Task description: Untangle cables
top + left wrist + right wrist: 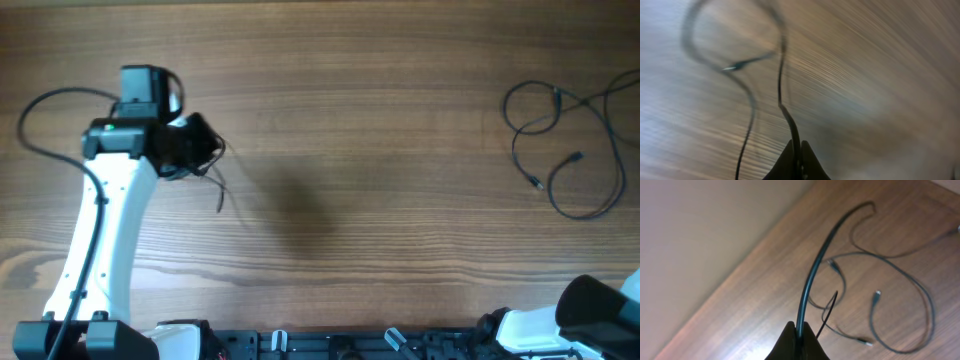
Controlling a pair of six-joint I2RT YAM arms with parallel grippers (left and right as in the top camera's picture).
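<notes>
Cables (575, 157) look partly separated: one cord (781, 75) hangs at the left from the closed left claw (798, 160). The right claw (799, 340) pinches a second cord (810, 270); crossed loops (878, 296) lie unsorted at the desk's (380, 120) right.

Overhead: you had soft, even light on the table (400, 110); faint shadow near its middle.
Left wrist: your cable (781, 75) and the table's grain smeared.
Right wrist: near cable (812, 270) looked soft; beyond the table's edge, pale washout.
</notes>
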